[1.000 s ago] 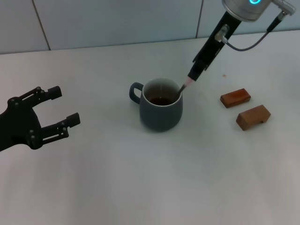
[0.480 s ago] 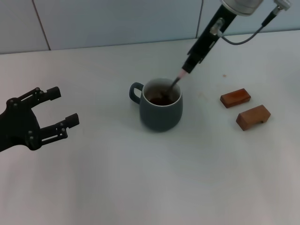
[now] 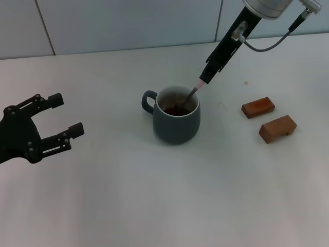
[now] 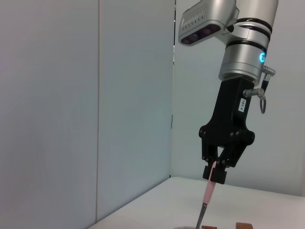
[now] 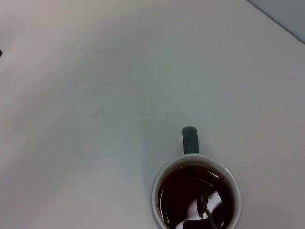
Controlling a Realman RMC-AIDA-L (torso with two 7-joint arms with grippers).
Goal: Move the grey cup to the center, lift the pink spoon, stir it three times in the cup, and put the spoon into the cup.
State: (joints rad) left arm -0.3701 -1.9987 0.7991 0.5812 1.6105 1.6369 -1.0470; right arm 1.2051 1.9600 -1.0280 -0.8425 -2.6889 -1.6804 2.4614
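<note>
Cup: the grey cup stands upright near the middle of the white table, its loop handle pointing toward the robot's left; dark brown liquid fills the white inside, seen from above in the right wrist view.
Spoon: the pink spoon leans at a slant, its metal bowl down in the liquid and its pale pink handle rising out past the far right part of the rim; in the left wrist view the handle hangs below the fingers.
Right gripper: the right gripper hangs above and behind the cup, its fingers closed narrowly on the top end of the spoon's handle.
Left gripper: the left gripper hovers well apart from the cup at the robot's left, fingers spread wide and holding nothing.
Blocks: two brown wooden blocks lie on the table to the right of the cup, near each other and apart from it.
Backdrop: a pale panelled wall runs behind the table.
</note>
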